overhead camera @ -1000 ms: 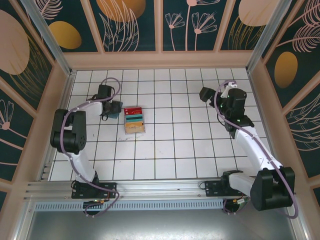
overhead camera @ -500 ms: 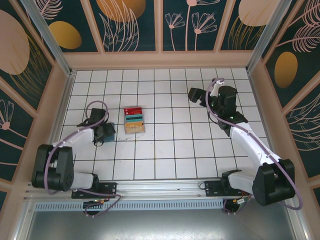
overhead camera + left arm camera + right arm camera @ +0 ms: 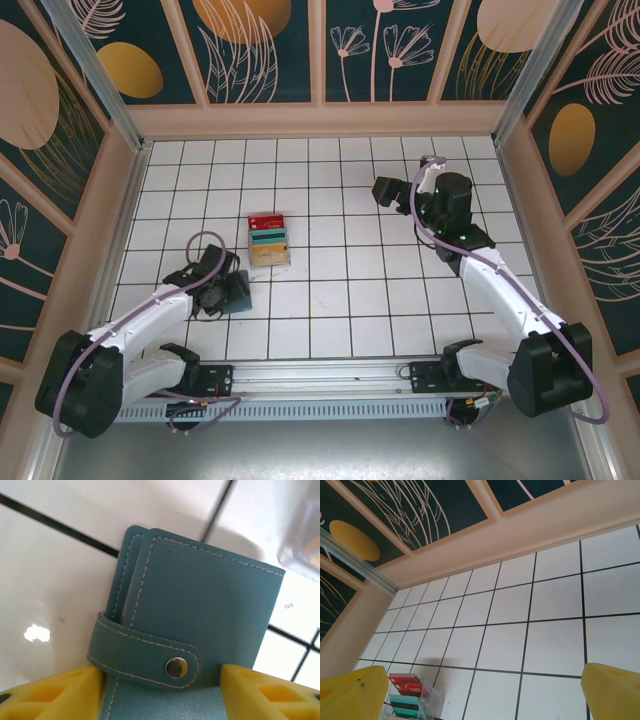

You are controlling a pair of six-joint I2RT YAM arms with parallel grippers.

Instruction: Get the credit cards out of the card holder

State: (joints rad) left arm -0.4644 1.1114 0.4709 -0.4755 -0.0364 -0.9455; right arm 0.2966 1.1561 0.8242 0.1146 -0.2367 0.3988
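Left gripper (image 3: 228,293), mine, clamps the card holder (image 3: 200,605) at the near-left of the white tiled table (image 3: 350,300), with my yellow fingers (image 3: 55,695) against its two edges. I cannot tell whether the holder rests on the tiles. My right gripper (image 3: 386,190) hangs over the far-right tiles, jaws spread wide with nothing between them. Card holder: slate-blue, folded shut, strap (image 3: 145,652) fastened across it. Credit cards (image 3: 268,240): red, teal and tan, grouped left of centre, beyond the holder and apart from it. Snap stud (image 3: 176,667): metal, closed on the strap.
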